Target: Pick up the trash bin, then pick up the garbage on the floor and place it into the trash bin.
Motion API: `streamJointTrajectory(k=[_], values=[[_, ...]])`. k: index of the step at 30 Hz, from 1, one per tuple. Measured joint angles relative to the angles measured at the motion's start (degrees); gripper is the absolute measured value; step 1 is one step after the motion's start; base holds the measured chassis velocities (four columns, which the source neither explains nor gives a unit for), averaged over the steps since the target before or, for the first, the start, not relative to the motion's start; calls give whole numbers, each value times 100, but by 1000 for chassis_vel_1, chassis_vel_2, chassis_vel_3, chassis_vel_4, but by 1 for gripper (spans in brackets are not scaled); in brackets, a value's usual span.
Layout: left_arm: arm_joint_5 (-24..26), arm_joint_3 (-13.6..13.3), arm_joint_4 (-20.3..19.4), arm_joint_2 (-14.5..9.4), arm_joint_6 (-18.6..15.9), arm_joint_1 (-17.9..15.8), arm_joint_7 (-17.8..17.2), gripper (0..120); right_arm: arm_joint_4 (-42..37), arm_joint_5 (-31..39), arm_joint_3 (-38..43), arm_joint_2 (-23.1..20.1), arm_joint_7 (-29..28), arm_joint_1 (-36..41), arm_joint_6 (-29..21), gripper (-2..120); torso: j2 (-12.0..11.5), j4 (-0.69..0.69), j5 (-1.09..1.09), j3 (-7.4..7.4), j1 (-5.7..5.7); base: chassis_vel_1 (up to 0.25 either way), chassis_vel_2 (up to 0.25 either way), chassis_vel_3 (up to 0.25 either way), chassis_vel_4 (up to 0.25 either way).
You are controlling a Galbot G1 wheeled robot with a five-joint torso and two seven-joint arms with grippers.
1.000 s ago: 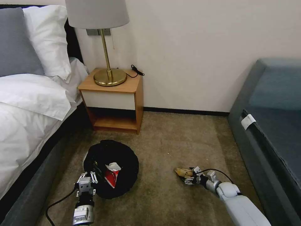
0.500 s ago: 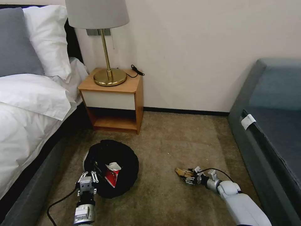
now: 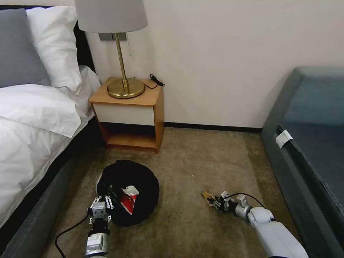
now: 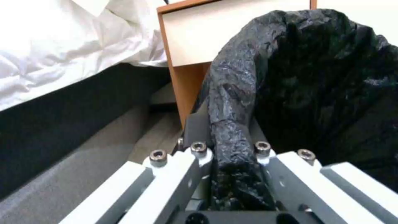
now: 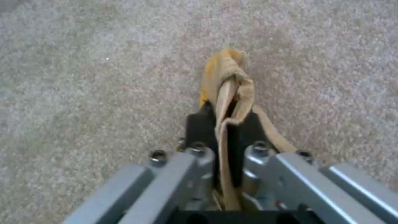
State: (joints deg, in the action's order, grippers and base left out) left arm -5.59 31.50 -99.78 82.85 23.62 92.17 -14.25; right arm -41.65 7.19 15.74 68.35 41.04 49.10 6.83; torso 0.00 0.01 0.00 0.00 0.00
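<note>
The trash bin (image 3: 143, 179), round and low with a wrinkly black bag (image 4: 315, 77) as liner, stands on the carpet in front of the nightstand. A red-white snack bag (image 3: 128, 199) lies inside it. My left gripper (image 3: 101, 200) is shut on the bin's near rim, the black liner (image 4: 232, 137) pinched between its fingers. To the right, low over the carpet, my right gripper (image 3: 214, 202) is shut on the banana peel, a piece of the garbage. In the right wrist view the peel (image 5: 228, 81) sticks out from between the closed fingers.
A wooden nightstand (image 3: 129, 114) with a brass lamp (image 3: 122, 68) stands against the wall behind the bin. The bed (image 3: 32, 129) runs along the left and a grey sofa (image 3: 311, 143) along the right. Open carpet (image 3: 200, 157) lies between them.
My right gripper has closed on the banana peel, which now shows smaller and bunched between the fingers. The left gripper stays on the bin rim.
</note>
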Motion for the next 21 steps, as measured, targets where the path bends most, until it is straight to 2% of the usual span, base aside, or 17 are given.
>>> streamJointTrajectory(k=[21], values=[[-47,-7,56,24,77,-2,11,4,-147,38,75,-6,103,65,176,0,0,-1,0,0,0,0,0,0,0]])
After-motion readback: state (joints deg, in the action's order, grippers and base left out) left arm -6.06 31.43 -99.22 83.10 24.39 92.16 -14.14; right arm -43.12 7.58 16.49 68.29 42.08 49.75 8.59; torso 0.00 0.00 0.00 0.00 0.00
